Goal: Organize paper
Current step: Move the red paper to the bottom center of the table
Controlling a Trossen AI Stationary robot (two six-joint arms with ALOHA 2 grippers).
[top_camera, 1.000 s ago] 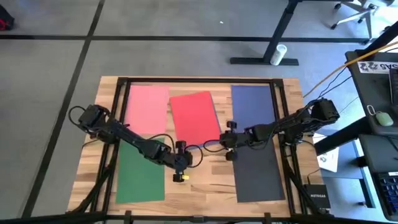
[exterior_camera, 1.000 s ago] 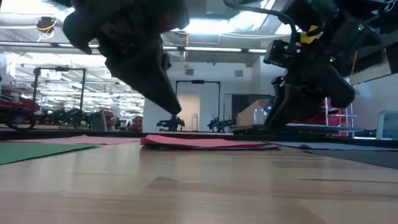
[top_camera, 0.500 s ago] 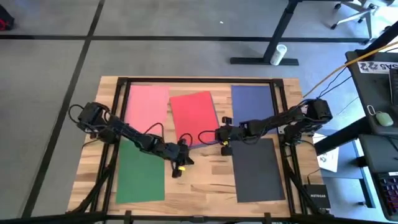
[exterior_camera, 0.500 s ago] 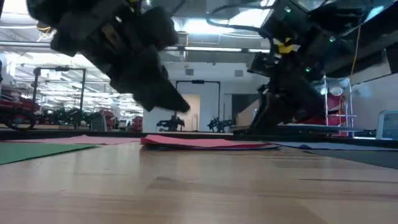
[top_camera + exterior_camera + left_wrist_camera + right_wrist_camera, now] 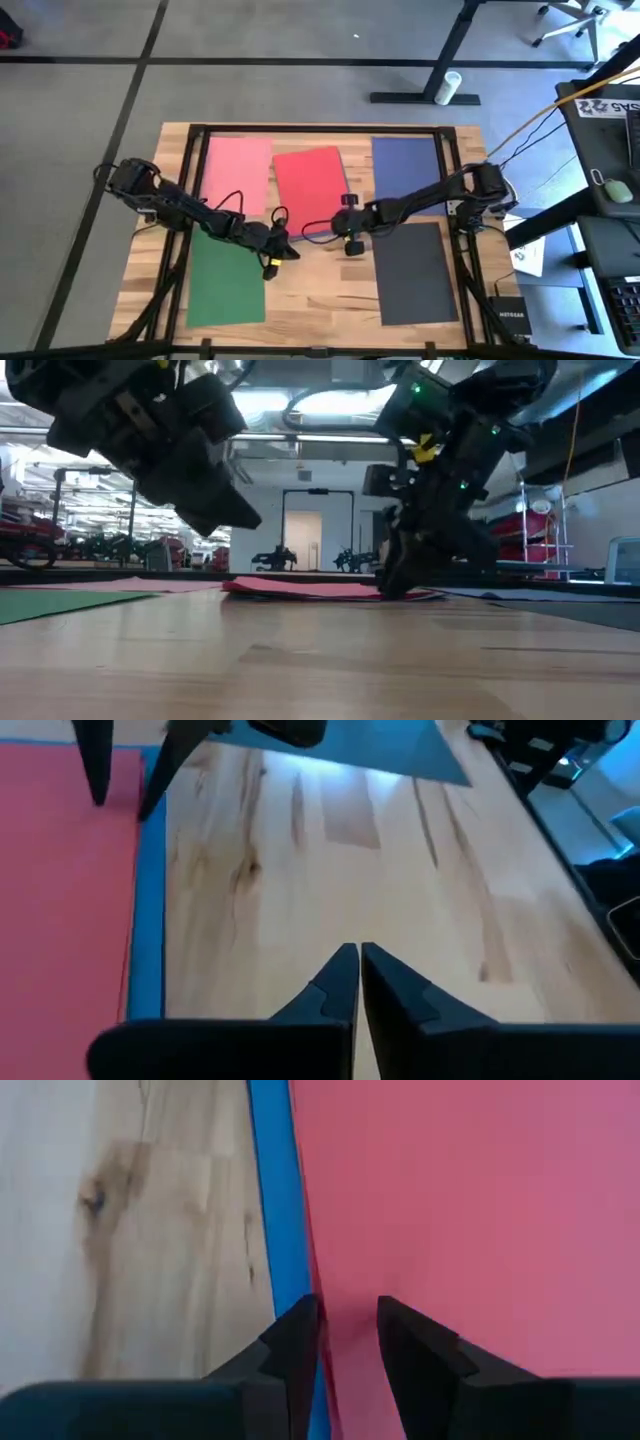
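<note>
Five paper sheets lie flat on the wooden table: pink (image 5: 237,170), red (image 5: 312,188), navy blue (image 5: 405,165), dark grey (image 5: 415,270) and green (image 5: 225,282). A blue strip (image 5: 275,1200) shows from under the red sheet's right edge. My right gripper (image 5: 346,230) (image 5: 348,1330) is open, fingertips down at the red sheet's near right corner. My left gripper (image 5: 276,250) (image 5: 358,965) is shut and hovers above bare wood between the green and red sheets. My right gripper comes down slanting from the table's right onto the red sheet's right edge (image 5: 305,1280) near its near corner. One fingertip (image 5: 97,792) stands on the red sheet, the other (image 5: 152,808) on the blue strip beside it. The sheet lies flat.
A dark frame (image 5: 320,129) runs along the table's far edge and down both sides. Bare wood (image 5: 320,290) lies between the green and dark grey sheets. A white printed sheet (image 5: 528,255) and a desk with a mouse (image 5: 618,190) stand off the table's right.
My right gripper has gone toward the table's left, off the dark grey sheet, and down onto the red sheet's near right corner. My left gripper has drawn back toward the left and far side and risen a little. The red sheet has shifted slightly toward the table's left; the other sheets have stayed where they were.
</note>
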